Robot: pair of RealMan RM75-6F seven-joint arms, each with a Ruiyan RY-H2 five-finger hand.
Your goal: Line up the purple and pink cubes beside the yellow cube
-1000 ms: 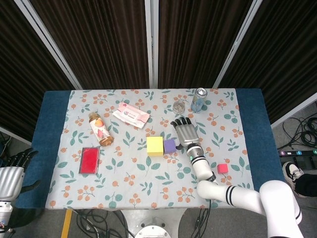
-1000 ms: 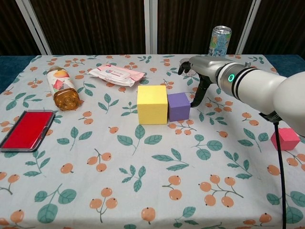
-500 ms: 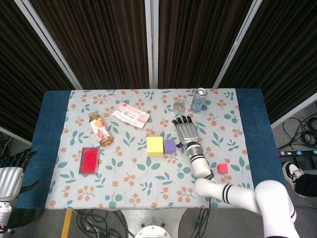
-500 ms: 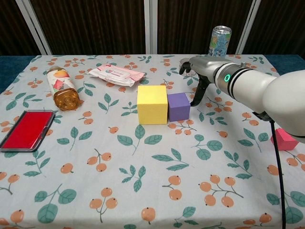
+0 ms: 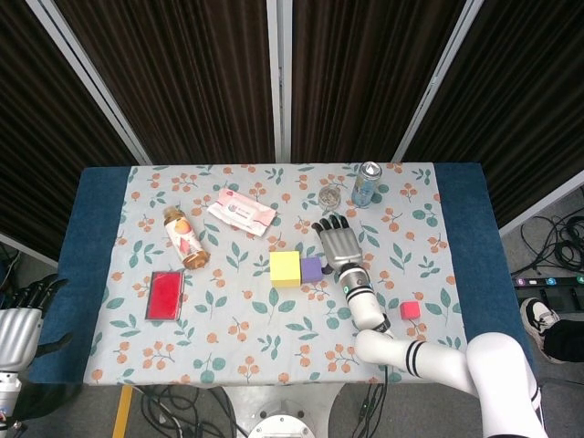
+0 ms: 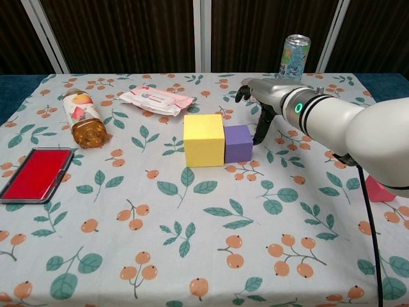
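The yellow cube (image 5: 285, 268) (image 6: 204, 140) stands mid-table with the smaller purple cube (image 5: 312, 268) (image 6: 238, 143) touching its right face. My right hand (image 5: 339, 245) (image 6: 265, 97) hovers just right of and behind the purple cube, fingers spread and holding nothing; one finger (image 6: 261, 132) hangs down beside the cube's right side. The pink cube (image 5: 410, 310) lies apart, toward the near right; in the chest view only a sliver of the pink cube (image 6: 378, 192) shows behind my forearm. My left hand (image 5: 20, 321) hangs off the table's left edge, fingers apart and empty.
A drink can (image 5: 368, 183) (image 6: 294, 54) and a small round glass object (image 5: 329, 195) stand behind my right hand. A wipes packet (image 5: 241, 211), a lying bottle (image 5: 184, 237) and a flat red case (image 5: 165, 294) occupy the left half of the floral tablecloth (image 5: 274, 338).
My right hand has shifted slightly left, and the purple cube has slid a little left, tight against the yellow cube. The left hand has not moved.
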